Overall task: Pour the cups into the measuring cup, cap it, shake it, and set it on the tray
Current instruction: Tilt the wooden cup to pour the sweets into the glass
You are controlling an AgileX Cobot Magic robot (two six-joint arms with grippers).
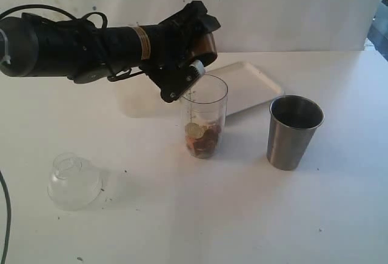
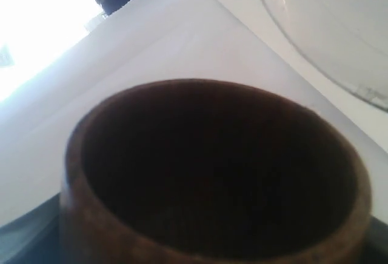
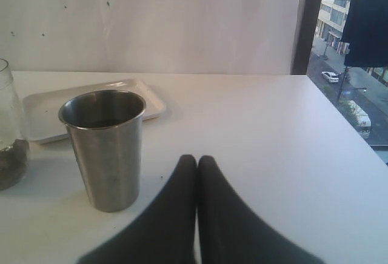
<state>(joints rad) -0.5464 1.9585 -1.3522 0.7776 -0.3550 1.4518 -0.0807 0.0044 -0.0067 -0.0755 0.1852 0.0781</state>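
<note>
My left gripper (image 1: 193,65) is shut on the brown wooden cup (image 1: 204,46) and holds it tipped over the mouth of the clear measuring cup (image 1: 205,118). The measuring cup stands upright with brown pieces and a pale round piece in its bottom. In the left wrist view the wooden cup (image 2: 79,197) fills the frame with a dark inside and hides the fingers. The steel tumbler (image 1: 294,132) stands upright to the right; the white tray (image 1: 245,85) lies behind. My right gripper (image 3: 197,158) is shut and empty above the table beside the tumbler (image 3: 104,152), with the tray (image 3: 42,115) beyond.
A frosted translucent cup (image 1: 130,102) stands behind the left arm. A clear domed lid (image 1: 74,181) lies at the front left of the white table. A window (image 3: 348,64) borders the table's right end. The measuring cup (image 3: 9,137) shows at the right wrist view's edge.
</note>
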